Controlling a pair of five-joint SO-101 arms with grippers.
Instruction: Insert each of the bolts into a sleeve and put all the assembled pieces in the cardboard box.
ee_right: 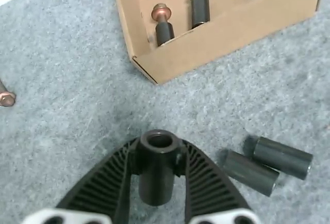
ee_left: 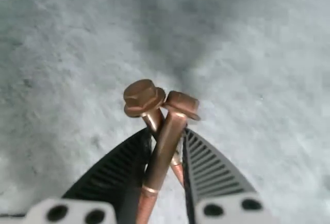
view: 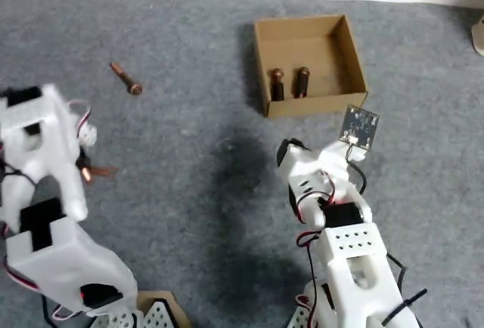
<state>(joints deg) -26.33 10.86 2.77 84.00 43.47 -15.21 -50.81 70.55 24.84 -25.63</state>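
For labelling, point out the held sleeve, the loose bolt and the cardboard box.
held sleeve (ee_right: 154, 180), right wrist view, its side wall
loose bolt (view: 123, 77), high view, mid-shank
cardboard box (view: 310, 105), high view, near outer wall

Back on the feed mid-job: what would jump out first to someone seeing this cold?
The left gripper clamps two copper bolts at once, crossed between its fingers. The right gripper holds a dark sleeve close to the cardboard box, where two finished pieces already sit. One loose bolt lies on the grey carpet, off to the box's side.
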